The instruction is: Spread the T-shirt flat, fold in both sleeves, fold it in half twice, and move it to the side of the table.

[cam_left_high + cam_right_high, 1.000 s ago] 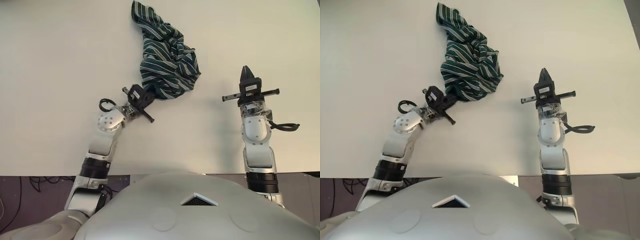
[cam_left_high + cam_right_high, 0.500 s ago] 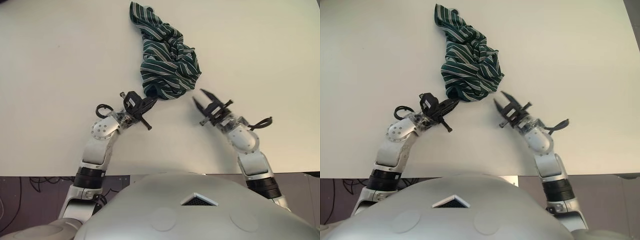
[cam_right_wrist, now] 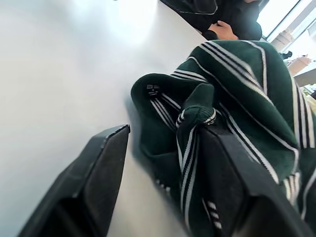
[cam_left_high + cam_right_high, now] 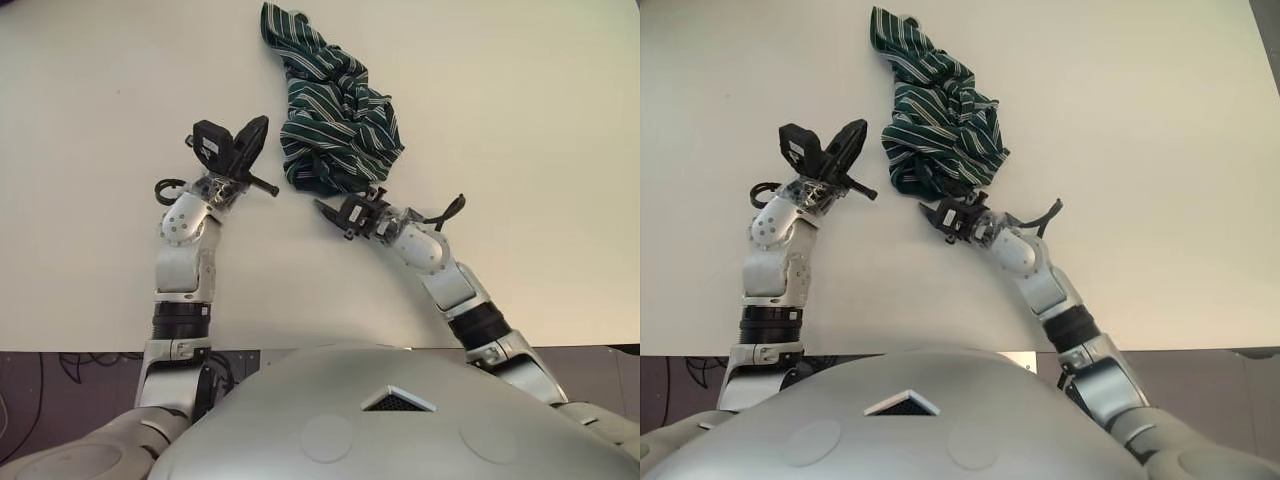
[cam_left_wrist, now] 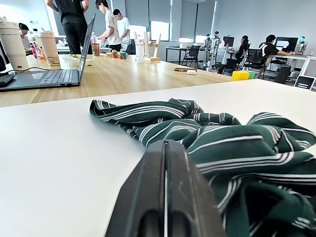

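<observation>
Half-open jaws on the right gripper [image 4: 348, 205], set at the near edge of the T-shirt [image 4: 335, 130]; in the right wrist view, a bunched fold of striped cloth in the gap between the two fingers [image 3: 101, 182], close against one of them, not pinched. Tightly closed jaws on the left gripper [image 4: 260, 127], with nothing held; tilted toward the left flank of the T-shirt, just beside it, apart from the cloth; in the left wrist view, both fingers pressed flat together, pointing over the heap. Dark green T-shirt with thin white stripes, crumpled in a heap on the white table [image 4: 520, 120], around the middle and toward the far side; not spread flat; sleeves not to be told apart among the folds; a narrower twisted tail of cloth trailing away at the far left of the heap. Left forearm along the left of the heap; right forearm slanting in from the near right. Beyond the white table, in the left wrist view, a wooden table [image 5: 123, 69] with an open laptop [image 5: 49, 76] and tall cups [image 5: 11, 44].
</observation>
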Available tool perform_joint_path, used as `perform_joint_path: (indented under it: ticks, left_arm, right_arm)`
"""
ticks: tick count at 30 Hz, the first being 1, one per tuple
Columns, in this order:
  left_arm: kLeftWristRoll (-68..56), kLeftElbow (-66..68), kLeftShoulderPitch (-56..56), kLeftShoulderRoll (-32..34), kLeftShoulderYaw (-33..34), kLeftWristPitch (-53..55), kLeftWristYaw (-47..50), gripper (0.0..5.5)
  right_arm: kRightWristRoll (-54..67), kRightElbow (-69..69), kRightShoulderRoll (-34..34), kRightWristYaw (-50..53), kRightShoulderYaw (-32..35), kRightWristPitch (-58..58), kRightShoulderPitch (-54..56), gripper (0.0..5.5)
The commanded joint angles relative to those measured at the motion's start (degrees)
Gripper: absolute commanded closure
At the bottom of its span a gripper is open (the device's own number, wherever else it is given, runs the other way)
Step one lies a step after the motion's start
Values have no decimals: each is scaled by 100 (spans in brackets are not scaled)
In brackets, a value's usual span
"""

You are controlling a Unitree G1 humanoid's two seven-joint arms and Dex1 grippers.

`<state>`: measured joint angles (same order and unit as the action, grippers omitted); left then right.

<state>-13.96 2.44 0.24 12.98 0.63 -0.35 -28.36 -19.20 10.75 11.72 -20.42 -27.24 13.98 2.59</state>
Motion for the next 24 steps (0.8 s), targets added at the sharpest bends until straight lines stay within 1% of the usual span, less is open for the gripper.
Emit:
perform_joint_path:
  ticks: [1,3,4,7,8,13,17,21,24]
  left_arm:
    - [133,146,-88,-31,-104,-59,-1,550]
    - [150,165,-90,-38,-138,-71,-4,550]
    - [160,169,-90,-41,-159,-72,-8,550]
    - [189,181,-93,-45,-192,-83,-16,550]
    - [192,188,-100,-42,-194,-84,-18,550]
    - [198,241,-139,-31,-200,-98,-24,550]
    - [192,352,-235,-54,-173,-140,-2,550]
    - [128,518,-409,-131,-52,-233,89,550]
    - [168,738,-554,-208,-44,-320,109,550]
  right_arm:
    - [-166,277,-20,188,16,-2,140,342]
    - [-215,400,-26,315,69,-58,199,375]
    - [-228,445,-21,353,84,-73,225,404]
    - [-246,455,32,431,119,-135,261,451]
    - [-243,391,73,417,120,-165,243,474]
    - [-72,-101,283,103,106,-218,1,543]
    - [489,-1027,469,-398,254,-318,-410,547]
    - [1910,-2826,728,-1092,685,-779,-876,547]
    - [2937,-3832,767,-1200,1146,-1507,-774,547]
